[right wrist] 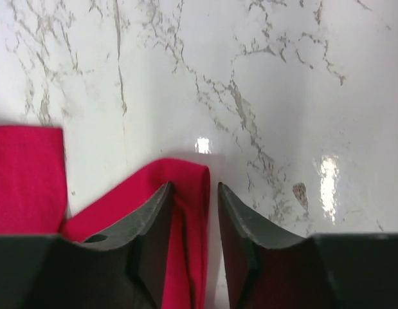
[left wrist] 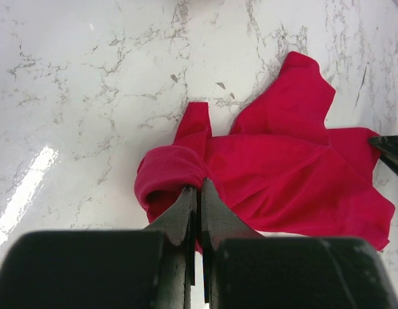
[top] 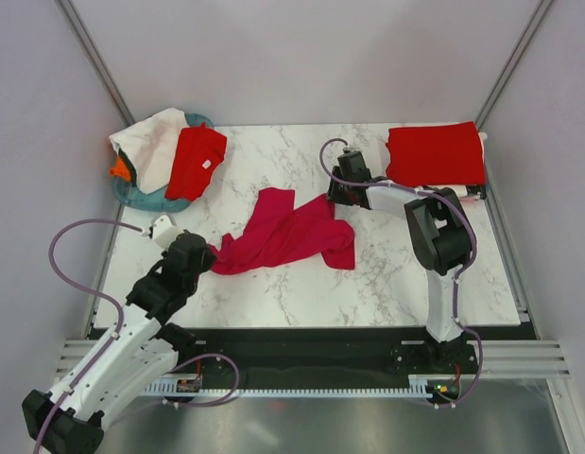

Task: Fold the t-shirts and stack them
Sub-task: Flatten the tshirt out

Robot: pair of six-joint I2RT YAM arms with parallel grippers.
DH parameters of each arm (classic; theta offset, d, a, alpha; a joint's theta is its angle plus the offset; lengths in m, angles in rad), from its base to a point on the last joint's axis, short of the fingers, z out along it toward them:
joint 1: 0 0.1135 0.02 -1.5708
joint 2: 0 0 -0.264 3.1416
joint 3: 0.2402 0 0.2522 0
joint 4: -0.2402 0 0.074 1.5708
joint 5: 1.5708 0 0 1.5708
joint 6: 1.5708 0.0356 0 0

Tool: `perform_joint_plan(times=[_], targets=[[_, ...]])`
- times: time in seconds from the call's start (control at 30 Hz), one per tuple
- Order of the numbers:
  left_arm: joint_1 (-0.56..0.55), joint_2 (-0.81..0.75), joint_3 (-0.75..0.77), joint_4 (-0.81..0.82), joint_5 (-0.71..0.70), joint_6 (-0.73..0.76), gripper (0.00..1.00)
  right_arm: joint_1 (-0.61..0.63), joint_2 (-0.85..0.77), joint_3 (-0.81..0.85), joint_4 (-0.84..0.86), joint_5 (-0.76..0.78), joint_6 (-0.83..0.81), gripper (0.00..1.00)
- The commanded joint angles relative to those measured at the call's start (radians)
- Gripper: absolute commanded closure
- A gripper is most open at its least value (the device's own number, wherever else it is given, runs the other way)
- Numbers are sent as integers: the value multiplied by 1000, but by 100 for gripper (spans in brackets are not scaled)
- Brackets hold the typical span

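A crimson-magenta t-shirt [top: 287,232] lies crumpled across the middle of the marble table. My left gripper [top: 213,253] is at its left end, shut on a rolled fold of the cloth [left wrist: 170,170]; the jaws [left wrist: 199,188] are pressed together. My right gripper [top: 332,197] sits at the shirt's right edge. Its fingers [right wrist: 193,187] stand apart with a narrow fold of the crimson cloth [right wrist: 189,212] between them. The fold rests against the left finger, with a gap to the right one. A bright red t-shirt [top: 436,154] lies folded at the back right.
A round teal basket [top: 141,196] at the back left corner holds a white shirt [top: 155,142], a bright red shirt [top: 196,161] and a bit of orange cloth [top: 120,170]. Metal frame posts rise at the back corners. The black rail runs along the near edge.
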Motion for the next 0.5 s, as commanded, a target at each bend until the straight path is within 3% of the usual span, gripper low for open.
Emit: perform_joint_plan(times=[0.0,0.07,0.13,0.3,0.43,0.47], targets=[[5,17,33,4,-40,47,98,3,54,69,7,25,-2,59],[5,27,30,7,-46,47,97,6,75,94,2,12,-5,84],[5,43,32,12,-48,55,96,4,75,100,-4,18,-3,100],[5,127,67,13,-53,100,92,-2,-20,59,-7,56,-25,100],[5,242,162,13,5,211,22,-5,-141,-10,-9,74,-39,100],[5,266,214,13,24,256,17,-3,-193,-49,-9,73,-39,100]])
